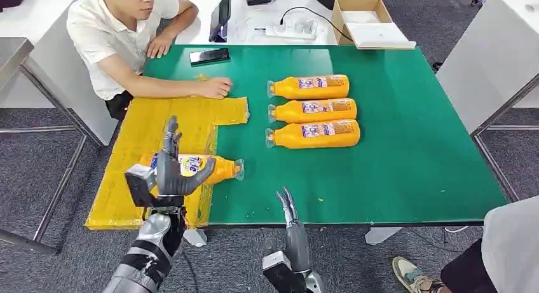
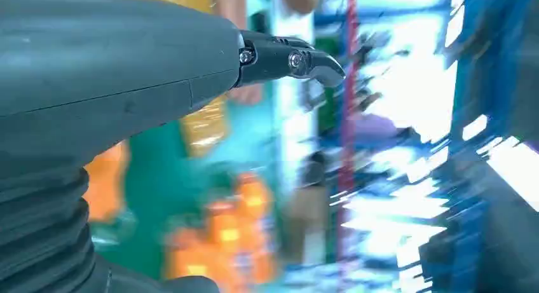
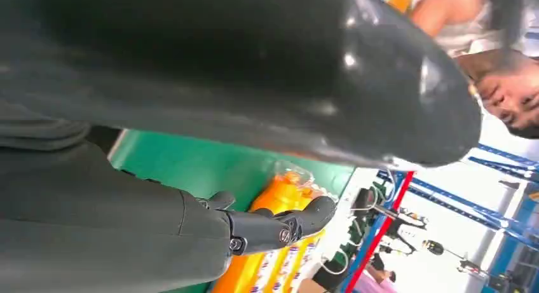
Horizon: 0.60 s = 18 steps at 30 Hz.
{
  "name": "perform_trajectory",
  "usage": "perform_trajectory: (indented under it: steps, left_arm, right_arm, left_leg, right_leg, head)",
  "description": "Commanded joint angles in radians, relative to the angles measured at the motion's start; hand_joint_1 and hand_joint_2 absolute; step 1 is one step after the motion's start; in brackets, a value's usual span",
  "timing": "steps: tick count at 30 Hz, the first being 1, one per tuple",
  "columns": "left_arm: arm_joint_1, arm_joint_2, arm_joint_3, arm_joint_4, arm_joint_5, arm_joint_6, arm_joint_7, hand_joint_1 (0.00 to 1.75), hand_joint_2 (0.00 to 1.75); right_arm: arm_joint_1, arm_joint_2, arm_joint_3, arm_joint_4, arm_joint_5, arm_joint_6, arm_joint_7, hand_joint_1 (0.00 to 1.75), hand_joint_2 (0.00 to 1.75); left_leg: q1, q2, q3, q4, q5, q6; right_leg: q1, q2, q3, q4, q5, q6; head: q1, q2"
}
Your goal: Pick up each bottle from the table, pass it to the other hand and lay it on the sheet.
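Right now my left hand [image 1: 170, 172] hovers with fingers spread over an orange bottle [image 1: 210, 168] lying on the yellow sheet [image 1: 165, 124] near the desk's [image 1: 407, 159] front-left corner. My right hand [image 1: 293, 232], fingers straight and empty, sits at the front edge. Three orange bottles [image 1: 311, 110] lie mid-desk.

Only one brand name is legible. Each of the three orange bottles [image 1: 313, 111] on the green tabletop [image 1: 407, 159] carries a blue-and-white label; its print is too small to read. The bottle on the yellow sheet [image 1: 152, 134] shows large blue letters, partly hidden but readable as "Tide".
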Motion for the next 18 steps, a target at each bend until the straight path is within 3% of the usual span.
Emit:
perform_trajectory:
  steps: [1,4,7,8,9,12,14,18]
  left_arm:
    - [0.188,-0.01,-0.034,-0.497,0.14,-0.062,-0.032,0.0,1.75]
    - [0.192,-0.022,-0.014,-0.505,0.199,-0.097,-0.034,0.0,1.75]
    - [0.216,-0.022,-0.009,-0.573,0.315,-0.18,0.005,0.0,1.75]
    - [0.225,-0.014,-0.006,-0.591,0.343,-0.205,0.032,0.0,1.75]
    - [0.234,-0.011,-0.004,-0.596,0.325,-0.199,0.031,0.0,1.75]
    - [0.267,0.018,-0.03,-0.555,0.193,-0.105,0.031,0.0,1.75]
    - [0.294,0.003,-0.027,-0.534,0.142,-0.024,-0.033,0.0,1.75]
    - [0.337,-0.051,0.007,-0.596,0.076,0.019,-0.034,0.0,1.75]
  right_arm:
    - [-0.021,-0.044,0.046,0.001,-0.002,-0.016,-0.032,0.0,0.0]
    - [-0.025,-0.056,0.044,0.003,0.013,-0.016,-0.032,0.0,0.0]
    - [-0.089,-0.113,0.013,0.105,0.151,-0.064,-0.014,0.0,0.0]
    - [-0.127,-0.164,-0.001,0.146,0.263,-0.077,0.059,0.0,0.0]
    - [-0.145,-0.195,-0.04,0.157,0.316,-0.072,0.076,0.0,1.75]
    - [-0.24,-0.267,-0.172,0.274,0.459,-0.092,0.156,0.0,1.75]
    - [-0.306,-0.297,-0.23,0.361,0.538,-0.078,0.191,0.0,1.75]
    - [-0.413,-0.299,-0.28,0.52,0.689,-0.108,0.224,0.0,1.75]
  left_leg:
    - [0.001,0.003,0.001,0.0,-0.002,-0.001]
    - [0.001,0.002,0.0,0.0,-0.002,-0.001]
    - [0.001,0.002,0.0,0.0,-0.001,-0.001]
    - [0.0,0.001,-0.001,0.0,-0.001,-0.001]
    - [0.001,0.003,0.001,0.0,-0.001,-0.001]
    - [-0.001,0.004,0.002,-0.002,0.0,0.0]
    - [-0.002,0.0,0.001,-0.002,0.001,0.0]
    - [-0.003,0.004,0.002,0.0,0.0,0.001]
  right_leg:
    - [0.001,0.002,0.0,0.0,-0.001,-0.002]
    - [0.001,0.001,-0.001,0.0,-0.001,-0.002]
    - [0.001,0.001,-0.001,-0.001,0.0,-0.001]
    - [0.001,0.001,-0.001,-0.001,0.0,-0.001]
    - [0.001,0.002,0.0,-0.001,0.0,-0.001]
    - [0.0,0.002,0.001,-0.003,0.001,-0.001]
    - [-0.002,0.0,0.001,-0.002,0.001,0.0]
    - [-0.004,0.003,0.001,-0.002,0.003,0.001]
  head:
    - [0.0,0.0]
    - [0.0,0.0]
    - [0.0,0.0]
    - [0.0,0.0]
    - [0.0,0.0]
    - [0.0,0.0]
    - [0.0,0.0]
    - [0.0,0.0]
